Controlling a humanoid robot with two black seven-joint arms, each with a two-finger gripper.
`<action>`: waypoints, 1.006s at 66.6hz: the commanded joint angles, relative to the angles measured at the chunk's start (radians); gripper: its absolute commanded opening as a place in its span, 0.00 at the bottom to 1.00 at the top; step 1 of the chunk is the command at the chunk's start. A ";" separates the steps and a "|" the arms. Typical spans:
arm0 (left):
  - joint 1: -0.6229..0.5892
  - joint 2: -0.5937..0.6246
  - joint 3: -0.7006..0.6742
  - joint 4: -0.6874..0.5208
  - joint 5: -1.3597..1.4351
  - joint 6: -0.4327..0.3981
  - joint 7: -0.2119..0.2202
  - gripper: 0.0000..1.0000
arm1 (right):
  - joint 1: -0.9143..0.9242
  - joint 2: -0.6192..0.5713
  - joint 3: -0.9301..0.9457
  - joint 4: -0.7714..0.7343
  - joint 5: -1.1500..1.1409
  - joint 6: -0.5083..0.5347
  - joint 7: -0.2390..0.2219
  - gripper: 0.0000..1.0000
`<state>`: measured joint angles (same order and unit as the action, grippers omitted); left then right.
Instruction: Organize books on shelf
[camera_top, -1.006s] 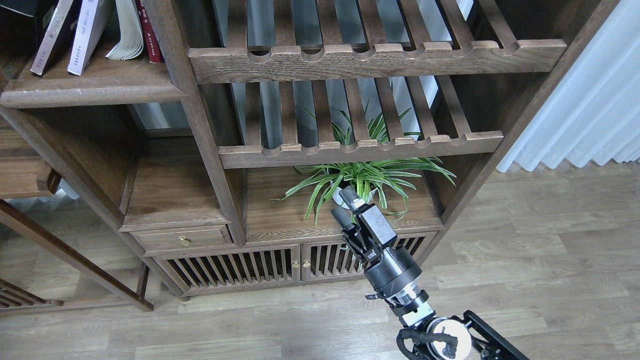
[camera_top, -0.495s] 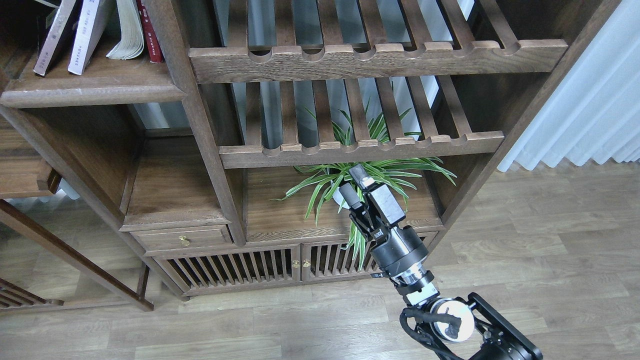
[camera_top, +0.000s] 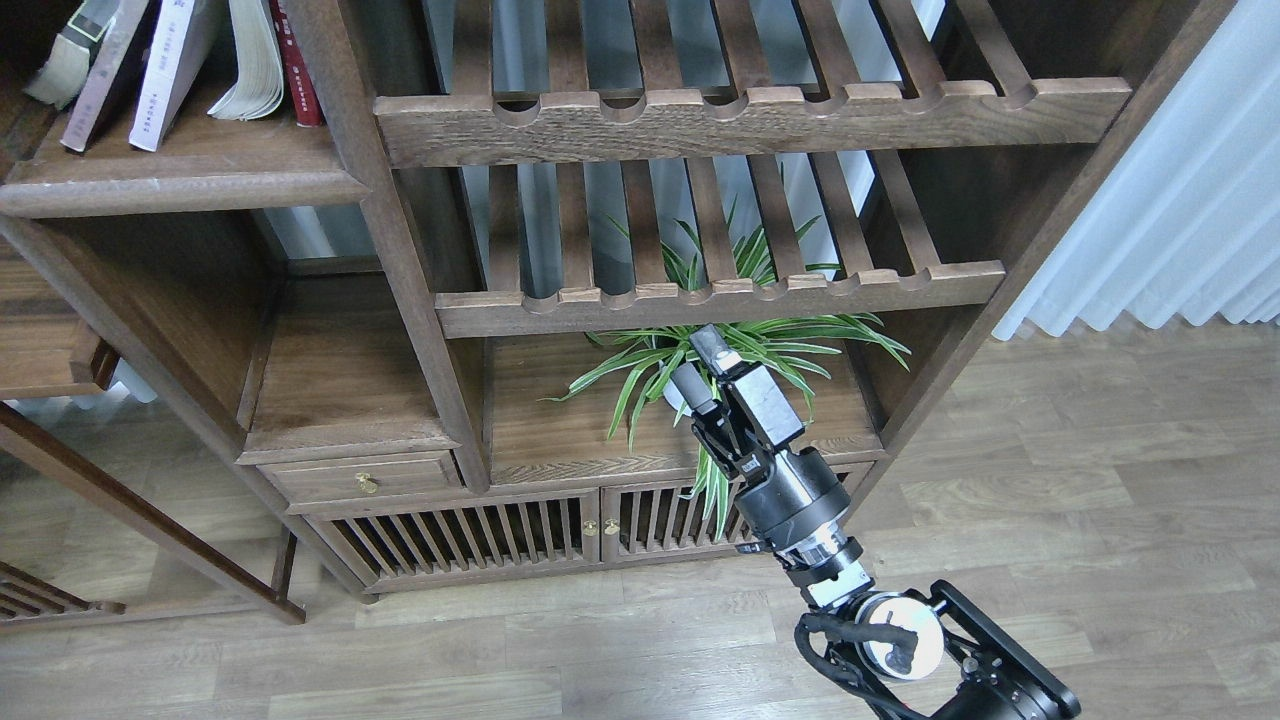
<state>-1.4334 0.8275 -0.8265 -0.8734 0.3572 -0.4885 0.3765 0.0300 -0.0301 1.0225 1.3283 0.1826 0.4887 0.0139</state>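
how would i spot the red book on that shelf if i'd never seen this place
Look to the solid dark shelf at top left. The row of leaning books ends at the right against the upright post; the thin red book is last, beside the book with fanned cream pages. It alone has a red spine.

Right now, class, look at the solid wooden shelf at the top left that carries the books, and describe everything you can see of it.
The shelf is one flat board of dark brown wood with visible grain and a thick, rounded front edge, slightly scuffed pale in spots. It sits level at the top left of the unit, its right end meeting an upright post. Several books stand on it, leaning, their upper parts cut off by the frame. Its left end also runs out of view. Neither end effector touches it.
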 joint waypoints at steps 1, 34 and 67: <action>0.071 0.071 -0.002 -0.133 -0.096 0.000 0.004 0.64 | -0.002 0.002 -0.002 0.000 -0.005 0.000 0.000 0.98; 0.206 0.312 0.001 -0.510 -0.313 0.000 -0.057 0.65 | -0.015 0.007 -0.001 0.012 -0.034 0.000 0.000 0.98; 0.620 0.024 -0.137 -0.512 -0.284 0.000 -0.054 0.59 | -0.001 0.013 0.004 0.017 -0.044 0.000 0.000 0.98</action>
<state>-0.9193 0.9239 -0.8689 -1.3852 0.0533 -0.4886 0.3138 0.0282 -0.0178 1.0219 1.3453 0.1380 0.4887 0.0137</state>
